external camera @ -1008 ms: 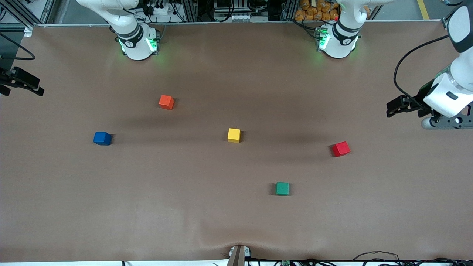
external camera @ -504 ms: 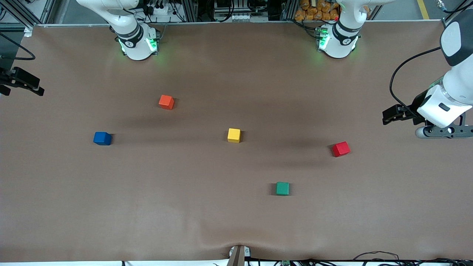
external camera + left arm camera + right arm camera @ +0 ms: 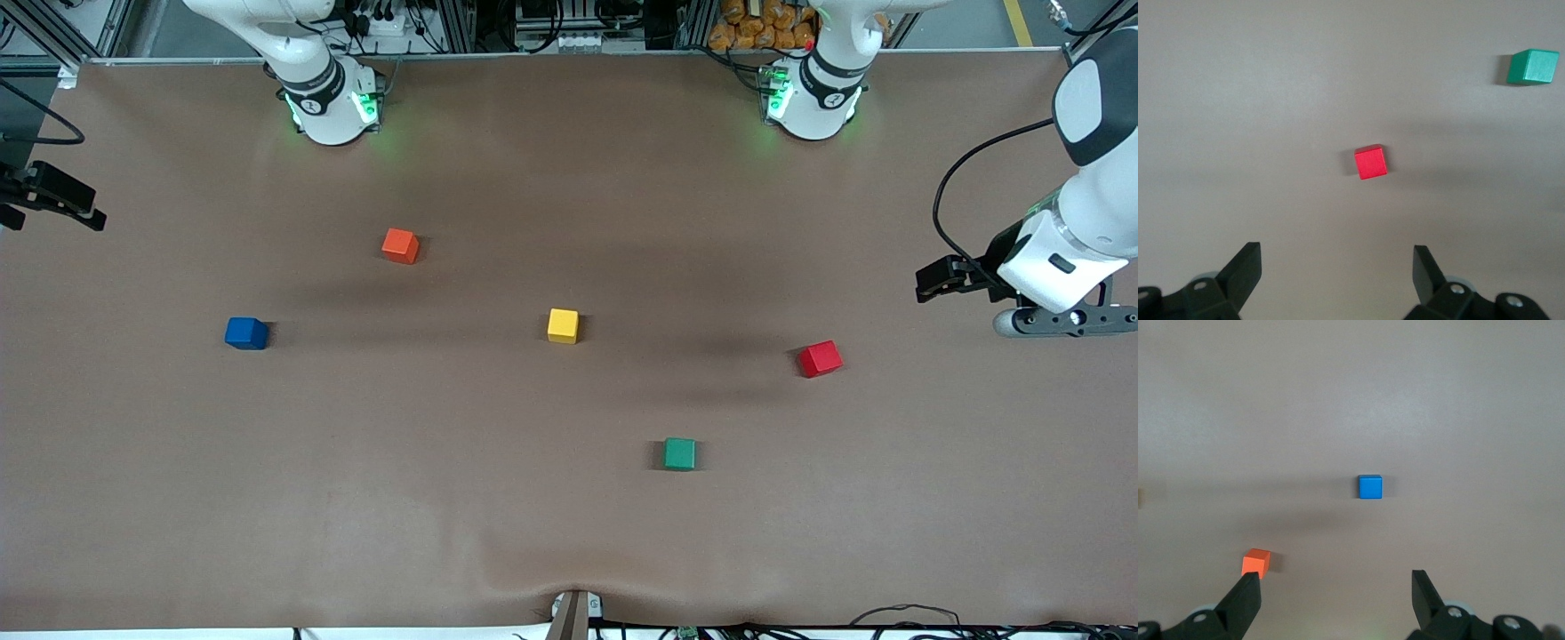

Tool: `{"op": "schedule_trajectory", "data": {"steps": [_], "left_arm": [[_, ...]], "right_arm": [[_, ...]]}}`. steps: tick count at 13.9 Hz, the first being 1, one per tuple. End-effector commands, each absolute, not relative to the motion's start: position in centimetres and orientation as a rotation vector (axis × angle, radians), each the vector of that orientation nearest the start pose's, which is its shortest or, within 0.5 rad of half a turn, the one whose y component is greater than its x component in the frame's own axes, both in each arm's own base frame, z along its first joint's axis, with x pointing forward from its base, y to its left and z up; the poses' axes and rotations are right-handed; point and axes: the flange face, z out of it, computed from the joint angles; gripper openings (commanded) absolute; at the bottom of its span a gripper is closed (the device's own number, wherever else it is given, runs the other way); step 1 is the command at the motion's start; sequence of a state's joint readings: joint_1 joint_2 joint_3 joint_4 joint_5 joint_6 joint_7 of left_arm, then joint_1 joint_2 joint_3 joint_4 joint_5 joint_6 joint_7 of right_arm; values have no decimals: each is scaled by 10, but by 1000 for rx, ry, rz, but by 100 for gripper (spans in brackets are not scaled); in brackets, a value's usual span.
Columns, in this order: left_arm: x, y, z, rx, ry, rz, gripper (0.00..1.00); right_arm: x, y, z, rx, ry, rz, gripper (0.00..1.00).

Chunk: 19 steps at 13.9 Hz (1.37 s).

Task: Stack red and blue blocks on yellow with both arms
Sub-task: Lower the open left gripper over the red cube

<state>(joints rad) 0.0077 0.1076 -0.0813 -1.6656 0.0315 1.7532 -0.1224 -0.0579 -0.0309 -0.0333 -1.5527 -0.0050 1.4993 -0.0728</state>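
On the brown cloth surface, the small matte green cube lies nearest the front camera. Farther back sit the bright red cube, the yellow cube mid-surface, the deep blue cube, then the orange-red cube, all well apart. The left gripper hangs above the left arm's end and the right gripper above the right arm's end, both with jaws spread wide and empty.

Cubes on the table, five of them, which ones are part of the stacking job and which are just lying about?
Part of the job:
- red cube, toward the left arm's end
- blue cube, toward the right arm's end
- yellow cube, between them, the base of the stack

Just lying about:
- orange-red cube, farther from the front camera than the blue cube
- green cube, nearest the front camera
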Motion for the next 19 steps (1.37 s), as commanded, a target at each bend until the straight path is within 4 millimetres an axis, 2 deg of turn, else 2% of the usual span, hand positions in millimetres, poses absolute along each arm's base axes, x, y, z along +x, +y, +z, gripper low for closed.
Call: {"op": "schedule_trajectory", "data": {"steps": [1, 10, 16, 19], "left_arm": [[591, -47, 532, -3098, -110, 27, 100], [590, -48, 523, -3090, -105, 56, 100], [595, -49, 506, -3089, -103, 92, 100], [597, -49, 505, -3090, -103, 90, 100]], "right_arm": [[528, -52, 648, -3127, 52, 32, 100], [528, -52, 648, -3127, 52, 32, 100], [528, -52, 648, -3127, 52, 32, 100], [528, -52, 648, -3127, 52, 32, 100]]}}
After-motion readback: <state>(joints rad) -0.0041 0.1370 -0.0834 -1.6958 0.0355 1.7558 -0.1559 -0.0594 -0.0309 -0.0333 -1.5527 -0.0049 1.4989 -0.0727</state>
